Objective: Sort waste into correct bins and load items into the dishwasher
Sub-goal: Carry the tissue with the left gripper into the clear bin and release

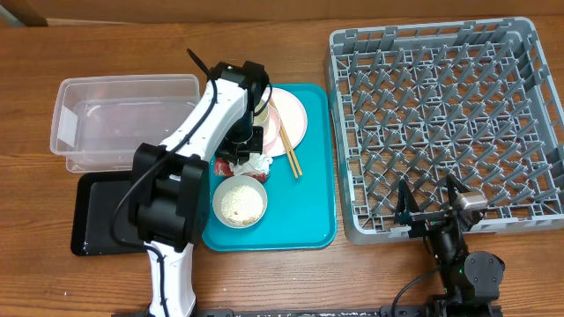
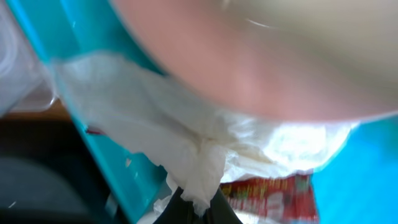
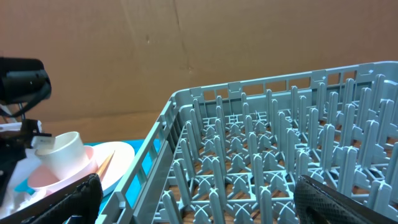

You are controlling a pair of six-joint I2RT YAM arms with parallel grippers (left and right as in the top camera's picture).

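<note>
Task is barely being started. The dish rack (image 1: 441, 114) is sitting empty, and no napkin or wrapper is being held by the clear tub (image 1: 123, 119) or the black tray (image 1: 92, 211). The plate (image 1: 291, 119), cup (image 3: 62, 155), chopsticks (image 1: 289, 151) and rice bowl (image 1: 240, 201) are all sitting on the teal tray (image 1: 308, 220). The left gripper (image 2: 199, 211) is being clamped fully on a fold of the napkin (image 2: 174, 137) at the plate's edge, with the red wrapper (image 2: 267, 190) just beside. The right gripper (image 1: 429, 198) is being held wide open and empty at the rack's near edge.

the napkin (image 2: 155, 124) is soft creased paper, the wrapper (image 2: 267, 194) glossy crinkled film; the tub (image 1: 123, 114) clear smooth plastic, the rack (image 1: 441, 97) matt grey plastic.
</note>
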